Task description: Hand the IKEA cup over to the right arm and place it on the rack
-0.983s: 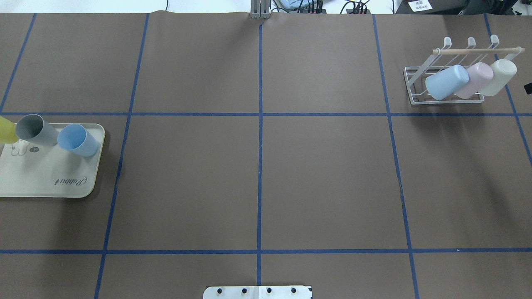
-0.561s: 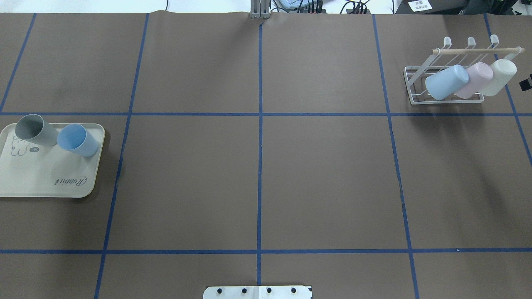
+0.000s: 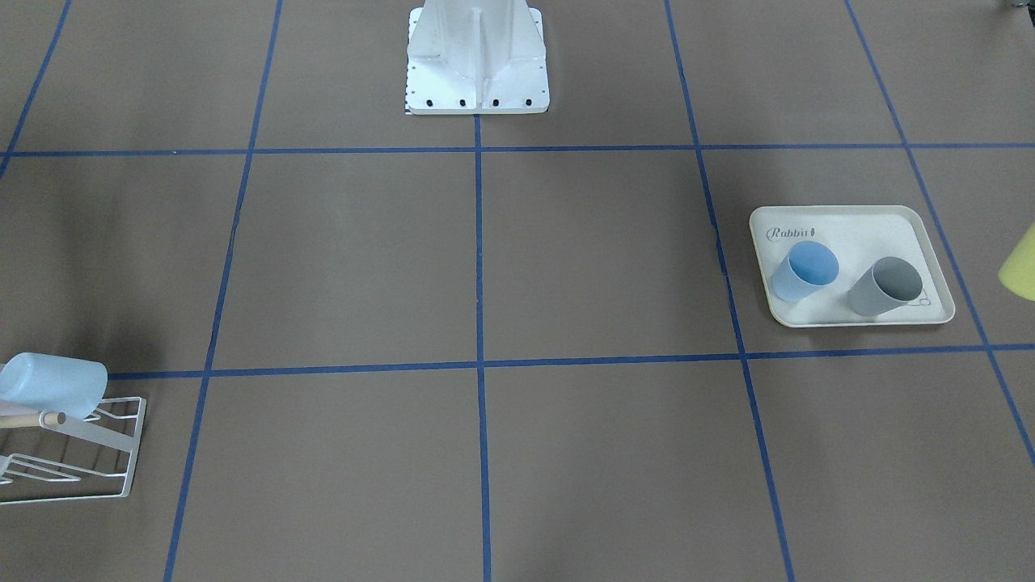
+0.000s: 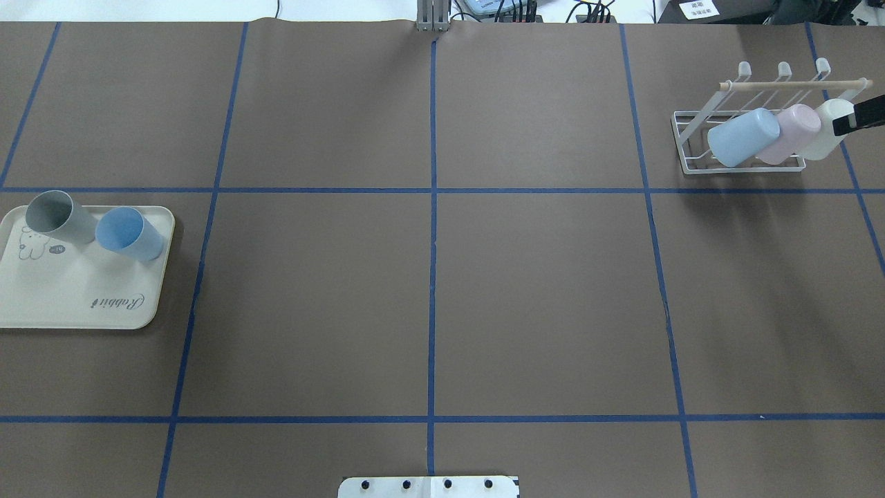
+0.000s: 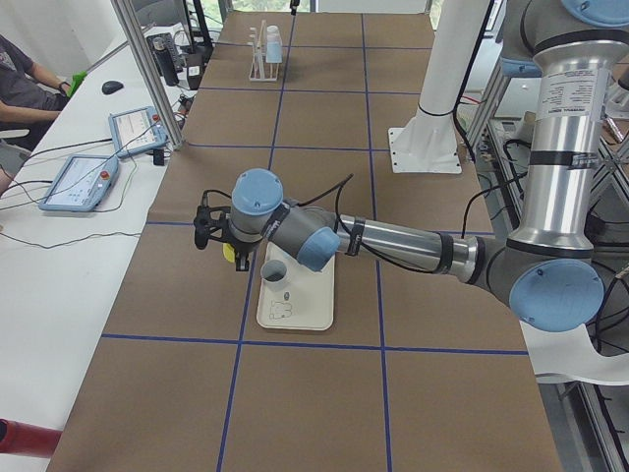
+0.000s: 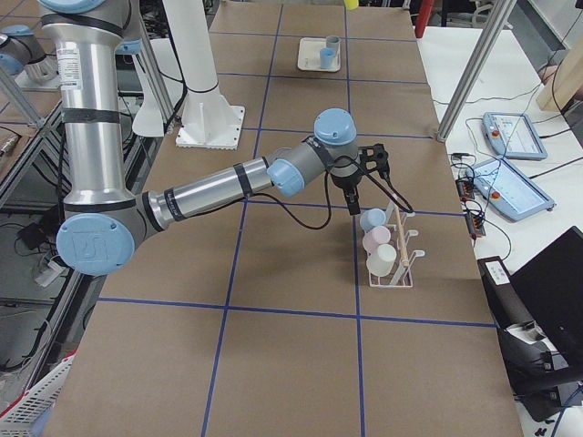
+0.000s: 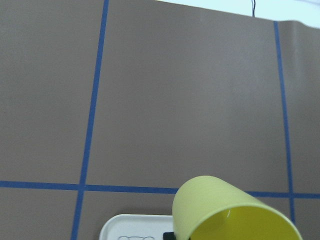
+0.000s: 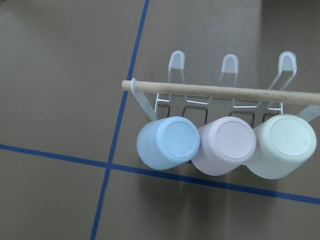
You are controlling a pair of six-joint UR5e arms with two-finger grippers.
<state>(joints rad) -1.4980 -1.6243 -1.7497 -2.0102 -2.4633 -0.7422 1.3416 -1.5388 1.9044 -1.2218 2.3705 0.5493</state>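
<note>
Grips the yellow cup [image 7: 227, 212] tight in the left claw [image 5: 230, 252], up beside the tray [image 4: 83, 304], tipped with its mouth toward the wrist camera. Needs a long trip across to the right claw [image 6: 353, 202], well apart, over by the rack [image 4: 691, 146]. Can tell that claw's wide open, and see the left fingers

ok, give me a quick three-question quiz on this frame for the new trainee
1. How many cups sit on the rack?
2. True or false: a yellow cup stands on the tray.
3. Which rack cup is at the end nearest the tray? A pink, B light blue, C cream.

Key: 1. Three. 2. False: only the grey cup and blue cup are there. 3. B, the light blue cup.
</note>
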